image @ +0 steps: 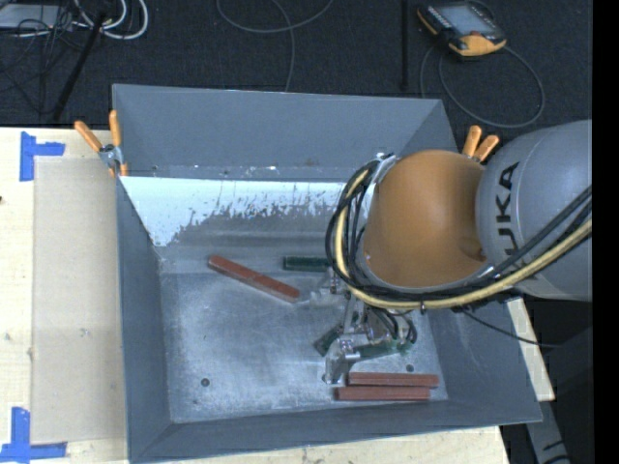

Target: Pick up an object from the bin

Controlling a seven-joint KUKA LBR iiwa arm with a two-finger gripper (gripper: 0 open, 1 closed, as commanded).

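Two reddish-brown bars side by side near the bin's lower right corner, my gripper low at their left end, open or closed I cannot tell, brown stick and dark green piece farther back.

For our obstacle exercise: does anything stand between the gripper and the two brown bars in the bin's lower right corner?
Nothing visible: the gripper is right at the left end of the brown bars.

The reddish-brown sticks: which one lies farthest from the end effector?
The slanted stick in the middle of the bin, lying alone; the other two sticks lie together right beside the end effector.
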